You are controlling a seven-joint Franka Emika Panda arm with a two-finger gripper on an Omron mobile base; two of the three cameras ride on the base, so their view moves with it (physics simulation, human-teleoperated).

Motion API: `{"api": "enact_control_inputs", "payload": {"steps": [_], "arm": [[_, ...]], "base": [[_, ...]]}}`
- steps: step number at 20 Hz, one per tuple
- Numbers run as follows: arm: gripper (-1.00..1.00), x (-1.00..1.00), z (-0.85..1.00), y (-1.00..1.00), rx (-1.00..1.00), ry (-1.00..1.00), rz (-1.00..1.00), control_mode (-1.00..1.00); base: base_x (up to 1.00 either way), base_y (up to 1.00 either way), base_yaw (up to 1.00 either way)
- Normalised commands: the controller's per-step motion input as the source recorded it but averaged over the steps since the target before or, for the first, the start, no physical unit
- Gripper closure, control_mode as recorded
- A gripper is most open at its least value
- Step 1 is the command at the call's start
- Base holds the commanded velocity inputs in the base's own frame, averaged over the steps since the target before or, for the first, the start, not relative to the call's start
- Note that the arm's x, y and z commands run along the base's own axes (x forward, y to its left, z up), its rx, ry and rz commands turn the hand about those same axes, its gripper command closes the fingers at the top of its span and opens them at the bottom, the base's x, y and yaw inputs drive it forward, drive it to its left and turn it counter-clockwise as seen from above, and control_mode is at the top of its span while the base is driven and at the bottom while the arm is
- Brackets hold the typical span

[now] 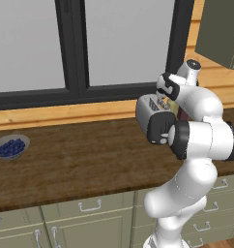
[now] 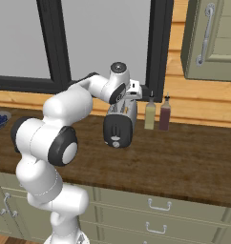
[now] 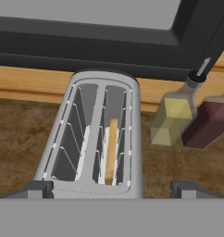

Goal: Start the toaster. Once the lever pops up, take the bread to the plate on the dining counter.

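The gripper (image 3: 112, 189), fingers spread apart, is hovering above the toaster (image 3: 97, 134), with the bread (image 3: 111, 150) sitting in its right slot; two bottles (image 3: 171, 118) are standing close at right.

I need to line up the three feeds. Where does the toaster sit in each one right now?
Left base view: toaster right of centre on the wood counter, partly behind the arm.
Right base view: toaster at centre, its end face towards the camera, just below the hand.
Hand view: toaster seen from above, left of centre, bread in its right slot.
Shared landmark: the yellow bottle beside the toaster.
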Motion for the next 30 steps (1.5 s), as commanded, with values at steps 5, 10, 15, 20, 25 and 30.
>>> {"api": "enact_control_inputs", "payload": {"steps": [5,10,15,20,25,30], "arm": [[-1.0,0.0,0.0,0.0,0.0,0.0,0.0,-1.0],[-1.0,0.0,0.0,0.0,0.0,0.0,0.0,-1.0],[-1.0,0.0,0.0,0.0,0.0,0.0,0.0,-1.0],[-1.0,0.0,0.0,0.0,0.0,0.0,0.0,-1.0],[-1.0,0.0,0.0,0.0,0.0,0.0,0.0,-1.0],[-1.0,0.0,0.0,0.0,0.0,0.0,0.0,-1.0]], "base": [[0.0,0.0,0.0],[0.0,0.0,0.0],[0.0,0.0,0.0],[0.0,0.0,0.0],[0.0,0.0,0.0],[0.0,0.0,0.0]]}}
